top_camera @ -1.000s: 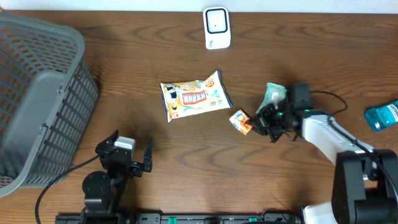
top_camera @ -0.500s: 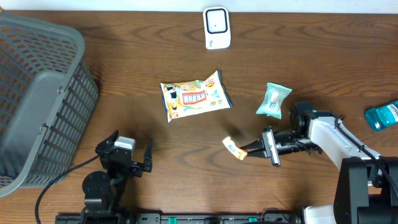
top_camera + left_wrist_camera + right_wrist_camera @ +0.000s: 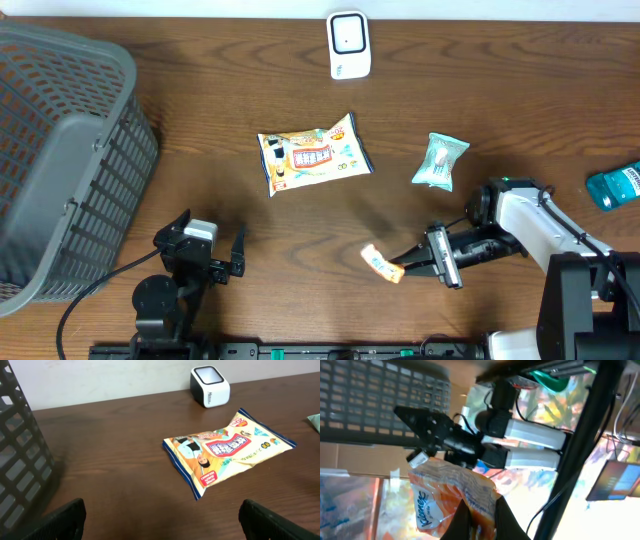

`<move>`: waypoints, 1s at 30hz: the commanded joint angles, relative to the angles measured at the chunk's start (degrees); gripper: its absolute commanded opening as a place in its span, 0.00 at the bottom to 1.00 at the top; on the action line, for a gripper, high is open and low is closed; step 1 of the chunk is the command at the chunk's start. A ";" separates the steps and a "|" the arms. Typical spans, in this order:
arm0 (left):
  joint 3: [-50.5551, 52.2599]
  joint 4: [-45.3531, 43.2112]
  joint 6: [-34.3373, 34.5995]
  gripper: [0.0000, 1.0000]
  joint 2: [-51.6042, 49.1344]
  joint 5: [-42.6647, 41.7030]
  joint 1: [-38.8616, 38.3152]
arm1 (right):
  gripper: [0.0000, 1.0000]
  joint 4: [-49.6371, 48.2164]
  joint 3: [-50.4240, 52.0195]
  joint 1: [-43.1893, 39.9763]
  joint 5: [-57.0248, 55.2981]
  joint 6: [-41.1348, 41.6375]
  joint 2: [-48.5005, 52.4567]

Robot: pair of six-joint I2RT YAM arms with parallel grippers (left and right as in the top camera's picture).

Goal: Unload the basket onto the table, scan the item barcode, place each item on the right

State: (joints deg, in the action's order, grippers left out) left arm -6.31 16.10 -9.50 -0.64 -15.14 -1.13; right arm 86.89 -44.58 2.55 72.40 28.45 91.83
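With the right gripper pinched shut on the small orange plastic tissue packet, present its barcode squarely to the white box-shaped scanner at 12 o'clock; the left gripper is wide open and empty.

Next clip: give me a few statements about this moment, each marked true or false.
The right gripper is shut on the orange tissue pack. True.
The left gripper holds the yellow snack bag. False: it is open and empty; the bag lies on the table.
The tissue pack is right at the white scanner. False: the scanner stands far off, at the table's far edge.
The green packet lies right of the snack bag. True.
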 commanded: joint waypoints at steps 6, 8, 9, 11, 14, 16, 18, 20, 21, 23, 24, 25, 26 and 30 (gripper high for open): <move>0.90 1.25 -0.96 0.98 0.31 -0.74 0.31 | 0.01 6.34 -0.07 0.24 -2.49 -10.58 -0.55; 0.90 1.25 -0.96 0.98 0.31 -0.74 0.31 | 0.01 6.29 -0.09 0.24 -2.47 -11.91 -0.55; 0.90 1.25 -0.96 0.98 0.31 -0.74 0.31 | 0.01 6.05 -0.09 0.24 -2.40 -12.68 -0.55; 0.90 1.25 -0.96 0.98 0.31 -0.74 0.31 | 0.01 4.02 -0.09 0.24 -2.43 -13.70 -0.55; 0.90 1.25 -0.96 0.98 0.31 -0.74 0.31 | 0.01 0.17 -0.09 0.24 -1.31 -13.70 -0.55; 0.90 1.25 -0.96 0.98 0.31 -0.74 0.31 | 0.01 -2.49 -0.09 0.24 1.64 -13.73 -0.55; 0.90 1.25 -0.96 0.98 0.31 -0.74 0.31 | 0.01 -4.48 -0.09 0.24 5.18 -13.77 -0.55; 0.90 1.25 -0.96 0.98 0.31 -0.74 0.31 | 0.01 -6.73 -0.09 0.24 8.79 -14.49 -0.55; 0.90 1.25 -0.96 0.98 0.31 -0.74 0.31 | 0.01 -7.89 -0.09 0.24 10.82 -15.54 -0.55; 0.90 1.25 -0.96 0.98 0.31 -0.74 0.31 | 0.01 -8.66 -0.11 0.24 15.30 -19.26 -0.55; 0.90 1.25 -0.96 0.98 0.31 -0.74 0.31 | 0.01 -8.28 -0.11 0.24 17.07 -21.46 -0.57; 0.90 1.25 -0.96 0.98 0.31 -0.74 0.31 | 0.01 -6.69 -0.37 0.20 17.00 -22.56 -0.57; 0.90 1.25 -0.96 0.98 0.31 -0.74 0.31 | 0.01 -5.53 -0.59 0.11 17.03 -24.61 -0.59; 0.90 1.25 -0.96 0.98 0.31 -0.74 0.31 | 0.01 4.42 -1.84 0.11 17.00 -38.25 -1.84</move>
State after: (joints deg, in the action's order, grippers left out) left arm -6.31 16.10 -9.50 -0.62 -15.14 -1.13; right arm 87.96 -44.95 2.52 85.54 2.52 91.70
